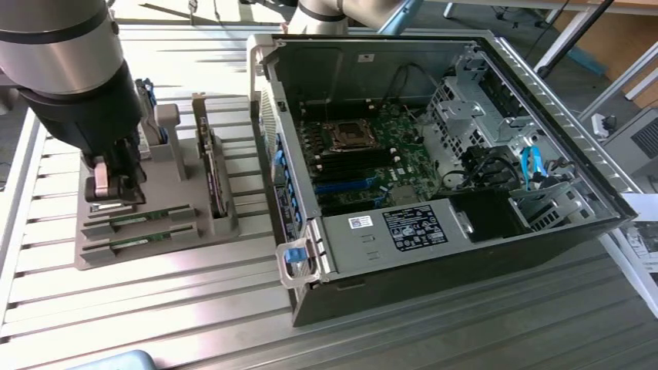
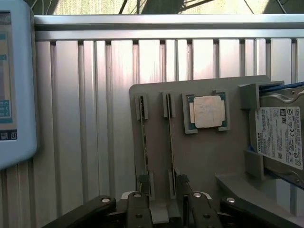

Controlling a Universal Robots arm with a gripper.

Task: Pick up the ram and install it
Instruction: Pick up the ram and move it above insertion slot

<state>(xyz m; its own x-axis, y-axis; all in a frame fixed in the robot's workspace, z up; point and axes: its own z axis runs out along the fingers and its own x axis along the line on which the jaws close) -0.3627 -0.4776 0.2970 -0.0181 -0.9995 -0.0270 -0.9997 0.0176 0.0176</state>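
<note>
Two rams, thin green sticks, stand on edge in slots of a grey holder. In the exterior view they are the ram and the ram at the holder's front. In the wrist view I see them edge-on, one ram and the other ram. My gripper hangs low over the holder's end at the exterior view's left. The gripper is open, and its dark fingertips hang above the rams without reaching down around them.
The holder also carries a square silver processor, a hard drive and an upright expansion card. An open computer case with its motherboard lies at the exterior view's right. A light blue device lies on the slatted table.
</note>
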